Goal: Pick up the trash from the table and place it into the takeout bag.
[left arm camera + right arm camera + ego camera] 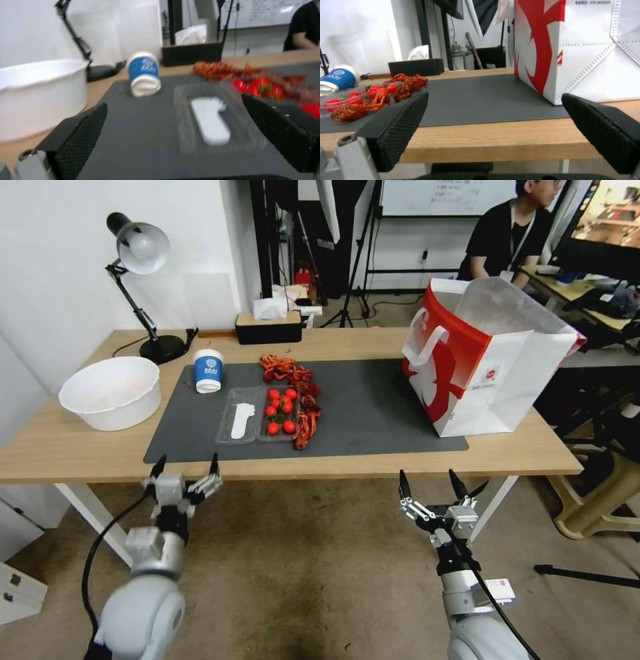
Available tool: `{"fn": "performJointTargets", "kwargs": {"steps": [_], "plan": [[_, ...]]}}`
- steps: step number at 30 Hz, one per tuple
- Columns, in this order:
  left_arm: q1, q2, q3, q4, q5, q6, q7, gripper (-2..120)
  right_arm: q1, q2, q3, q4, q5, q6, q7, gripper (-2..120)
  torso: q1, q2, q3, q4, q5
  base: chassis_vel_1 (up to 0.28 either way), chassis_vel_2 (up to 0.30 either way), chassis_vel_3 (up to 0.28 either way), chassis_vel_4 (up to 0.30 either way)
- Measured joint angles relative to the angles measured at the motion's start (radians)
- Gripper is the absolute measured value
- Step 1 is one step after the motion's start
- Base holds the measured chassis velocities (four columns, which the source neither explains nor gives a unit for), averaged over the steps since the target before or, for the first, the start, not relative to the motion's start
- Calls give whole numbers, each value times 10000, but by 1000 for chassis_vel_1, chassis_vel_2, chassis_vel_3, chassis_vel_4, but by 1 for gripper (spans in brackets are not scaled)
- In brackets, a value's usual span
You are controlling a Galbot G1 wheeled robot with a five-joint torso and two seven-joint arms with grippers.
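Here both our grippers, left (186, 465) and right (427, 481), hang open-jawed before the table (80, 447). We'd reach first for the cup (208, 371) on the mat (373, 413), gripping mid-body, then carry it to the bag (490, 360).

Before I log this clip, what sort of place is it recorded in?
Most likely an office or lab workspace. A whiteboard hangs on the back wall, tripod stands rise behind the light-wood table, and a desk lamp sits on that table near the white bowl.

Cup (208, 371) and tray (257, 415) left on mat (373, 407), bag (490, 360) right.
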Motion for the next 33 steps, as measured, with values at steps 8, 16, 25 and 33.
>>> {"fn": "performJointTargets", "kwargs": {"steps": [8, 16, 25, 33], "plan": [[-4641, 1811, 1979, 2205, -2639, 1573, -438, 100, -60, 22, -60, 162, -131, -217, 26, 100, 2, -1, 1, -3, -1, 0, 0, 0, 0], [-7083, 2007, 2887, 4223, -3180, 1984, -515, 100, -154, 47, 11, 215, -194, -253, 64, 100, 3, -2, 1, -2, 0, 0, 0, 0, 0], [-9378, 1735, 4113, 6186, -3297, 2862, -1017, 100, -181, 92, 63, 141, -208, -253, 91, 100, 2, -2, 1, -2, 1, 0, 0, 0, 0], [-11150, 1250, 5012, 8402, -3137, 4216, -1732, 100, -152, 62, 99, -33, -179, -195, 104, 100, 1, 0, 0, -4, 3, 0, 0, 0, 0]]}}
